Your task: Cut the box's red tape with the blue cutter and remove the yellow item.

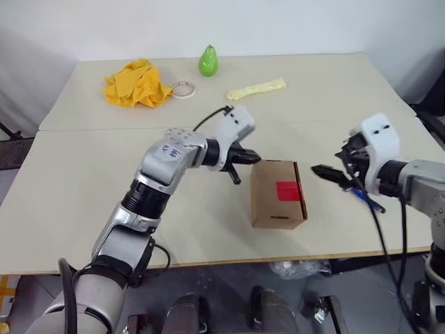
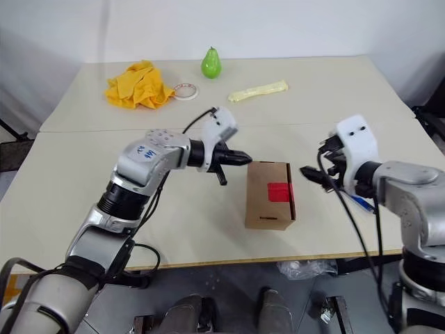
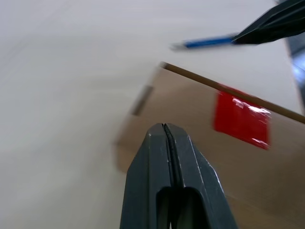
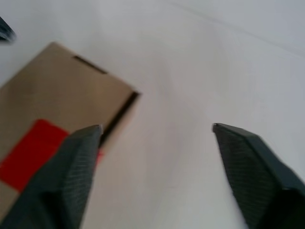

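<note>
The box (image 1: 278, 194) lies flat near the middle of the table (image 1: 83, 202), toward its near edge, with the red tape (image 1: 287, 190) across its top on the right-hand side. The left tool (image 1: 252, 156) hangs just off the box's far-left corner, its two black fingers pressed together on nothing, not touching the cardboard. The right tool (image 1: 327, 172) hovers to the right of the box, a little apart from it, with its fingers (image 4: 71, 171) spread wide and nothing between them. The blue cutter (image 1: 368, 200) lies on the table to the right of the box, partly hidden under the right tool. Far back on the table are an orange-yellow cloth (image 1: 135, 85), a tape roll (image 1: 183, 89), a green pear (image 1: 208, 61) and a pale yellow strip (image 1: 257, 89).
</note>
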You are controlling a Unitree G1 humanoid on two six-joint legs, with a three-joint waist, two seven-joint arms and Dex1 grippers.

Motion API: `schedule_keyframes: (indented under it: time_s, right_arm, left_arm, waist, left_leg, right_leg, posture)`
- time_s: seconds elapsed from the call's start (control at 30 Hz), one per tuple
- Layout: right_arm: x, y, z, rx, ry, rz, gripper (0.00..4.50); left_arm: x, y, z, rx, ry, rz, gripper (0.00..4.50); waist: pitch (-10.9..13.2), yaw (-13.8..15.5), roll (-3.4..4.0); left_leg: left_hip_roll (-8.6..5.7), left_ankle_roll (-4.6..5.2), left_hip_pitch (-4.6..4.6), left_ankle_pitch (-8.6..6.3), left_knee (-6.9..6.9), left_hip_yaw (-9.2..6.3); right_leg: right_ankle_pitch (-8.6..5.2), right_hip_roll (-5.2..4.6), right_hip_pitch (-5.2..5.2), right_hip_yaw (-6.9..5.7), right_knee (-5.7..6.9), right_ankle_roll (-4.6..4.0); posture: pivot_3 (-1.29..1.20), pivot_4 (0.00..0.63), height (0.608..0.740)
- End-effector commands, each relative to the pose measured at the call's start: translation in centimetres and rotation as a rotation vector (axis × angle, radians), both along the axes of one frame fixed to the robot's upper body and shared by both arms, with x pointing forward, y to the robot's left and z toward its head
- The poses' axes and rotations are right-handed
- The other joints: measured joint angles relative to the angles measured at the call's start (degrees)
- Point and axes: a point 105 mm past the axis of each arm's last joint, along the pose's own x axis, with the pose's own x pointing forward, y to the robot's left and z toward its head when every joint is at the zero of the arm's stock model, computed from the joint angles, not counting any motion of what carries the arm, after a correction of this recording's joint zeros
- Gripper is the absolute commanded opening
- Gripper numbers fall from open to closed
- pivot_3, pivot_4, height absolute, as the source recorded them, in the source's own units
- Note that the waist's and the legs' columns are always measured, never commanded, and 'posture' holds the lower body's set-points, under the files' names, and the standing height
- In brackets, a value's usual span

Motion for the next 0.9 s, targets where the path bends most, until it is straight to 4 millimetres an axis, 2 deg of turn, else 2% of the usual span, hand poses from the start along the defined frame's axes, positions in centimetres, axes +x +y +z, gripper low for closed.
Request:
schedule_keyframes:
  time_s: [0.03,0.17,0.3,0.43,0.7,0.9]
  right_arm:
    - [-0.5,-0.2,-0.6,-0.022,0.005,-0.047,4.48]
    - [-0.6,1.1,-1.2,0.012,0.011,-0.026,4.48]
    - [-0.9,1.2,-2.2,-0.014,0.039,-0.025,4.48]
    - [-1.3,0.4,-3.4,-0.062,0.082,-0.034,4.48]
    - [-2.1,-1.1,-4.7,-0.147,0.142,-0.007,4.48]
    - [-2.6,-2.5,-7.3,-0.277,0.205,0.087,4.48]
  left_arm:
    - [-1.4,-0.7,0.4,0.040,-0.035,-0.100,0.00]
    - [-1.4,-0.9,-0.2,0.093,-0.047,-0.132,0.00]
    - [-1.5,-1.3,-0.9,0.124,-0.064,-0.155,0.00]
    - [-1.7,-1.4,-2.4,0.188,-0.091,-0.198,0.00]
    - [-1.7,-1.2,-3.2,0.223,-0.115,-0.235,0.00]
    - [-2.1,-1.0,-3.8,0.239,-0.108,-0.250,0.00]
  waist:
    - [0.00,-0.08,0.00]
    - [0.00,-0.29,0.00]
    - [-0.01,-0.27,0.01]
    - [-0.05,-0.05,-0.06]
    - [-0.16,0.21,-0.22]
    - [-0.24,1.14,-0.37]
  left_leg:
    - [0.00,0.01,-0.06,0.00,0.01,0.01]
    - [0.00,-0.03,-0.29,0.04,0.02,0.09]
    - [0.02,-0.08,-0.42,0.10,0.03,0.09]
    - [0.02,-0.08,-0.42,0.09,0.04,0.07]
    - [0.02,-0.04,-0.42,0.08,0.06,0.03]
    - [0.02,-0.02,-0.42,0.06,0.06,0.01]
  right_leg:
    - [0.00,0.00,-0.05,0.00,-0.01,0.00]
    - [0.00,0.03,-0.42,0.08,0.16,0.00]
    - [0.00,0.08,-0.55,0.07,0.20,0.00]
    - [0.00,0.08,-0.53,0.07,0.19,0.00]
    - [0.00,0.08,-0.49,0.05,0.14,0.00]
    - [0.00,0.08,-0.45,0.02,0.08,0.00]
  posture:
    - [0.00,0.150,0.740]
    - [0.00,0.150,0.740]
    - [0.00,0.150,0.740]
    - [0.00,0.150,0.740]
    - [0.00,0.150,0.740]
    - [0.00,0.150,0.740]
